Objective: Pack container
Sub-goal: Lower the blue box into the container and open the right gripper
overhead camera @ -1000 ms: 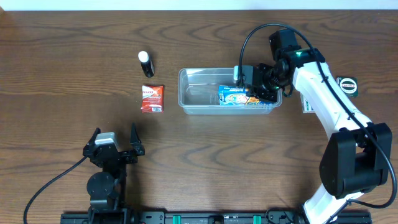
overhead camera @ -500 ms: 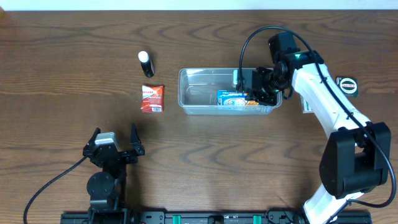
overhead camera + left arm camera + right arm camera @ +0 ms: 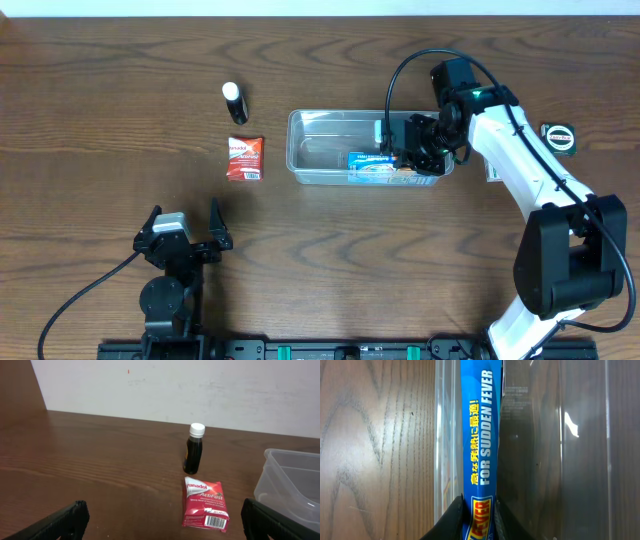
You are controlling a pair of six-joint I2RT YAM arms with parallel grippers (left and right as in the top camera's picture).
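Observation:
The clear plastic container (image 3: 318, 150) stands at the table's middle; its corner shows in the left wrist view (image 3: 292, 477) and its wall in the right wrist view (image 3: 580, 450). My right gripper (image 3: 408, 157) is shut on a blue fever-patch box (image 3: 378, 164), holding it on edge inside the container along the near wall; the box (image 3: 480, 435) fills the right wrist view between my fingers (image 3: 479, 510). My left gripper (image 3: 183, 236) is open and empty near the front left, also seen in its wrist view (image 3: 160, 520). A red Panadol box (image 3: 245, 158) (image 3: 205, 504) lies left of the container.
A small dark bottle with a white cap (image 3: 234, 102) (image 3: 194, 449) stands behind the Panadol box. A small square dark box with a round white label (image 3: 559, 139) and a white card (image 3: 493, 168) lie right of the container, by my right arm.
My right gripper has moved the blue box lower and towards the container's near wall, turning it more on edge. The left arm has not moved.

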